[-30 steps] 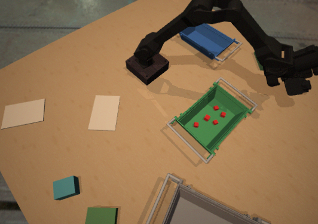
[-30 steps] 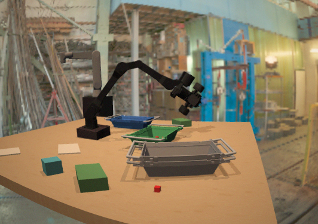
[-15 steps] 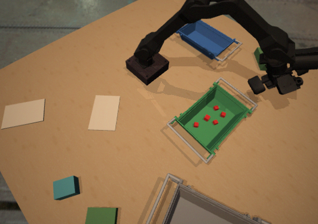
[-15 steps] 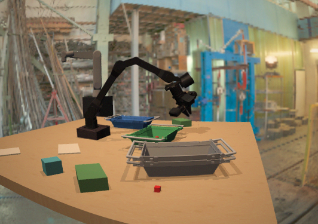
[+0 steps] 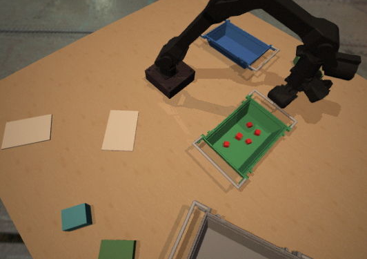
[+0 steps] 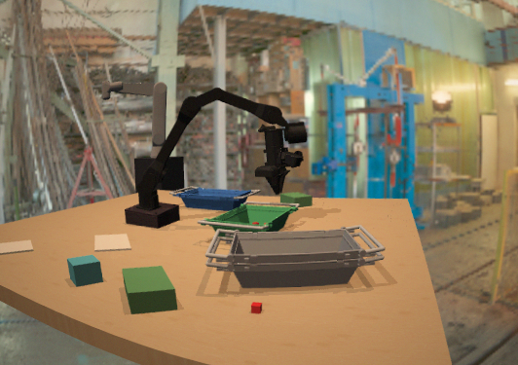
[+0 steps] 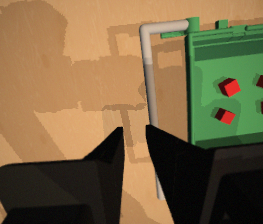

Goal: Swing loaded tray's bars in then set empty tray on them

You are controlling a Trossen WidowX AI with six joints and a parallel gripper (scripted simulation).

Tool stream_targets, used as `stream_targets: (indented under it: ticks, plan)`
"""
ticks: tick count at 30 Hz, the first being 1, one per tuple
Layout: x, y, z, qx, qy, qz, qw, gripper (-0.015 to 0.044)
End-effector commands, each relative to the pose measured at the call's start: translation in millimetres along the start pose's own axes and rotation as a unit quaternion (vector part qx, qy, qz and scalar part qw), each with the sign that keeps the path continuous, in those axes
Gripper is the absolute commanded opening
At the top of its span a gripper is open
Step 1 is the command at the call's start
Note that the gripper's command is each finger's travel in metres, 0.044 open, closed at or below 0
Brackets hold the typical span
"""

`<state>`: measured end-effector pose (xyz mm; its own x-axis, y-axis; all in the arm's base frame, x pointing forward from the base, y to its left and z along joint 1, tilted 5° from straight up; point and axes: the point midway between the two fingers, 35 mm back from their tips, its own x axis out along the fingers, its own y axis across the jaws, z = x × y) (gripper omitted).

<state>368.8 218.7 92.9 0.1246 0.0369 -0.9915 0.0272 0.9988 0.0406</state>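
Note:
The loaded green tray (image 5: 234, 158) (image 6: 277, 213) (image 7: 212, 70) stands upright with several small red blocks (image 5: 239, 136) (image 7: 231, 87) on its floor. Its near wire bar (image 5: 216, 165) is swung out over one end, and its far wire bar (image 5: 263, 97) (image 7: 148, 75) over the other. The empty blue tray (image 5: 234, 48) (image 6: 214, 199) stands upright near the arm's base; the bar at its right end (image 5: 267, 59) is swung out. My gripper (image 6: 277, 192) (image 7: 134, 131) is open by a narrow gap and empty. It points down above the green tray's far end, just outside the far bar. The fingertips are hidden in the top view.
Stacked grey trays (image 5: 238, 241) (image 6: 297, 276) with bars stand in front of the green tray. A teal block (image 5: 73, 217) (image 6: 85, 271), a green block (image 5: 117, 249) (image 6: 149, 288), a loose red cube (image 6: 256, 308) and two pale flat plates lie around. Another green block (image 6: 296, 200) stands behind.

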Motion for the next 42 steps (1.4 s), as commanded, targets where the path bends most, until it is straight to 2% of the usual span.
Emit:
stream_targets:
  ticks: [1, 10, 25, 32, 42]
  plan:
    - [-7, -16, -12, -0.048, 0.023, -0.042, 0.998, 0.0082]
    - [-2, -16, -12, -0.048, 0.023, -0.042, 0.998, 0.0082]
    - [53, -21, -14, -0.048, 0.023, -0.043, 0.998, 0.0082]
    - [52, -22, -14, -0.048, 0.023, -0.043, 0.998, 0.0082]
    - [21, -40, -11, -0.048, 0.023, -0.043, 0.998, 0.0082]
